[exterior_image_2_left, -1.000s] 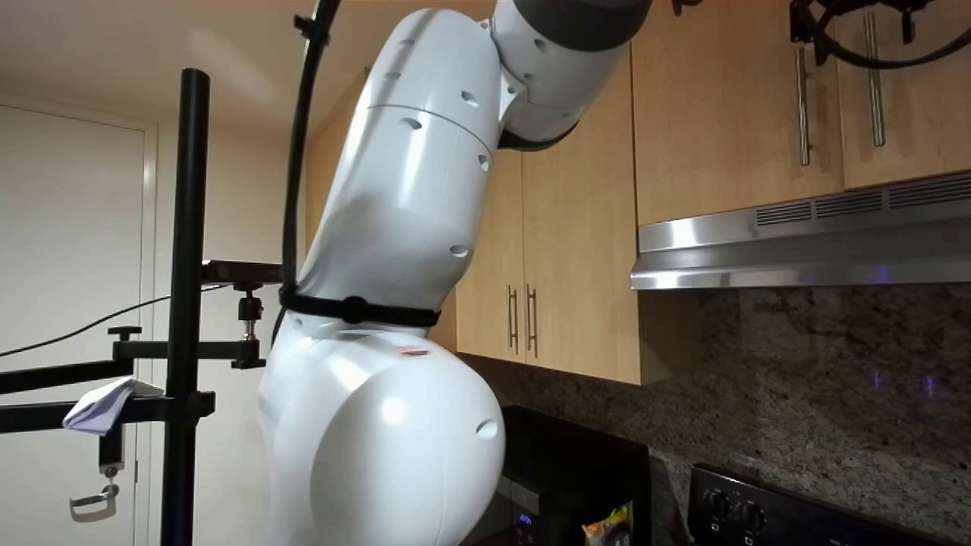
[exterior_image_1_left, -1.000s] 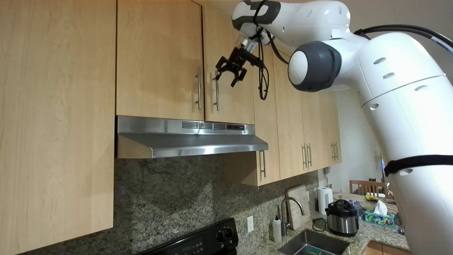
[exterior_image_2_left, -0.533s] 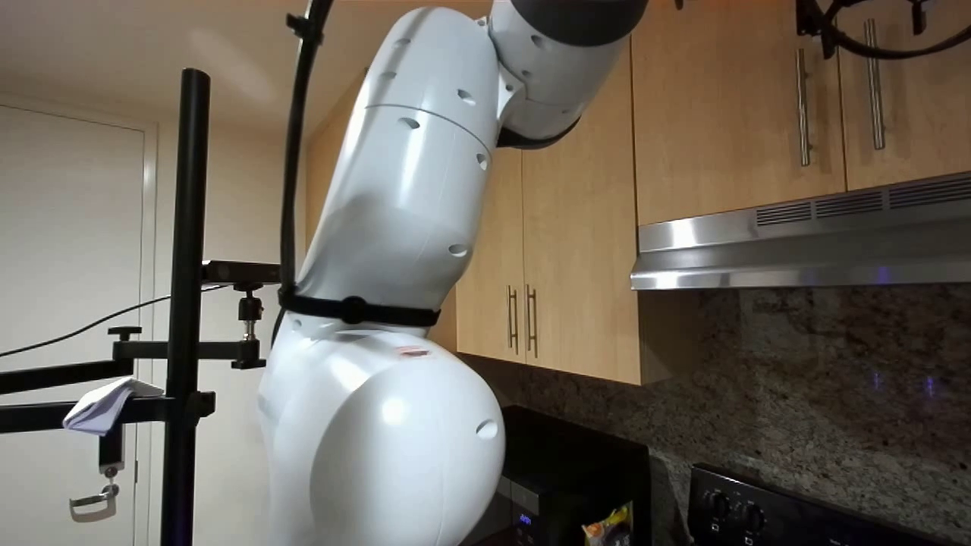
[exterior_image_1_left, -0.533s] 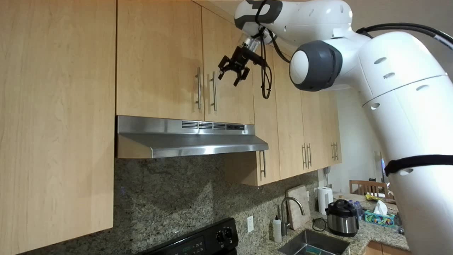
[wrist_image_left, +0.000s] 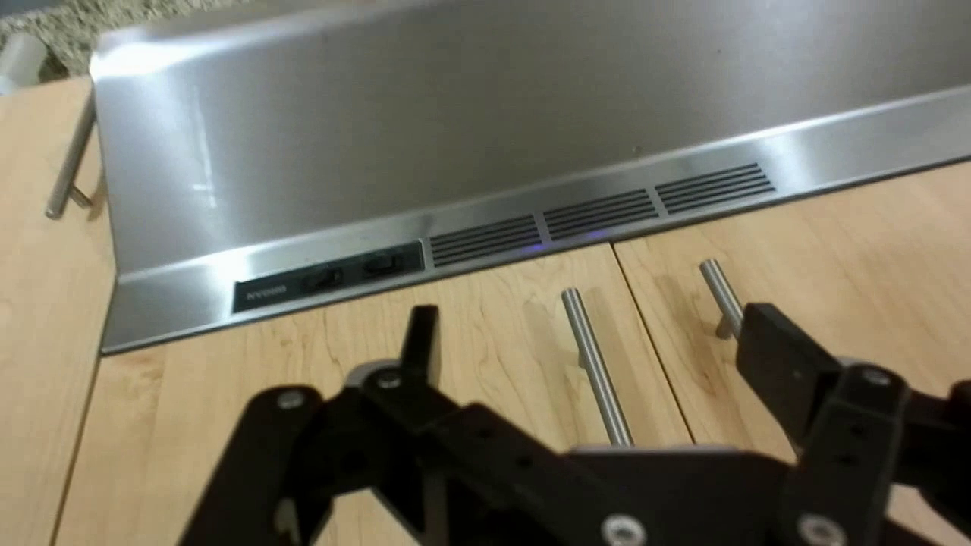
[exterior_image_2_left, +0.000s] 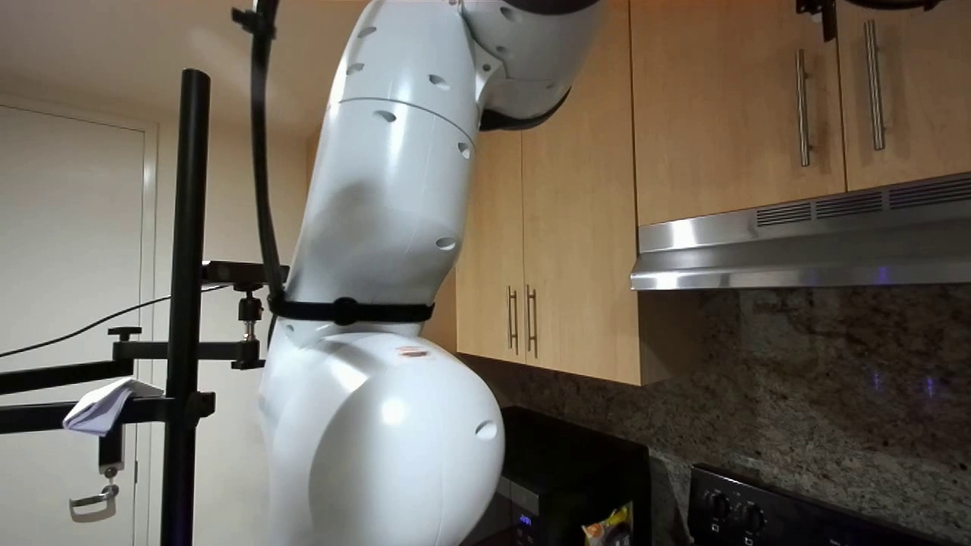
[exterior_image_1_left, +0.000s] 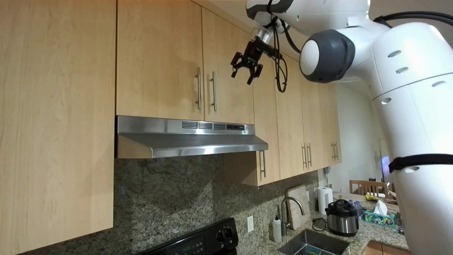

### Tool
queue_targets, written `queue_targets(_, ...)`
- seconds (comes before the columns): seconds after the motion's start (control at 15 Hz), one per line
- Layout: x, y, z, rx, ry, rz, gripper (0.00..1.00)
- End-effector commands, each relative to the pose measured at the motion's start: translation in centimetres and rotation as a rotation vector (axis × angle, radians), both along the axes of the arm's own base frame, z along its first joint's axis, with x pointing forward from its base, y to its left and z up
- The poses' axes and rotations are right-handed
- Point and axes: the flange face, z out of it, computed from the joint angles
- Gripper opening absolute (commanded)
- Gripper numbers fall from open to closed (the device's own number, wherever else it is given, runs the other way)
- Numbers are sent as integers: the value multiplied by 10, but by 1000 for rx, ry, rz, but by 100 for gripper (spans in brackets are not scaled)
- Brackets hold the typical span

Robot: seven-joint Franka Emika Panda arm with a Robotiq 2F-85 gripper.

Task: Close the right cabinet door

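The right cabinet door is the short light-maple upper door above the hood's right half. Its slim silver handle stands along its left edge. The door lies flush with its twin, with only a thin seam between them. The right cabinet door also shows in an exterior view, cut by the frame edge, and in the upside-down wrist view. Its inner face is hidden. My gripper is open and empty, in front of the door and apart from it. Its spread fingers also show in the wrist view.
A steel range hood sits directly below the doors and juts forward. Longer maple doors stand to the right, and a tall maple door on the left. A black post with a camera arm stands beside the robot.
One second ago the door stood slightly ajar with a dark gap at its left edge, the gripper near its handle. The door has swung flush; the gripper has drawn away to the right.
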Motion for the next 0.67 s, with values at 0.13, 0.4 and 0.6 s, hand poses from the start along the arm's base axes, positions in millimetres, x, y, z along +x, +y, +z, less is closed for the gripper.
queue_targets(0.13,-37,-22,-20,-66,197,-21,100)
queue_targets(0.4,-41,-34,-44,-166,354,-69,100)
queue_targets(0.6,-39,-37,-62,-230,458,-85,100)
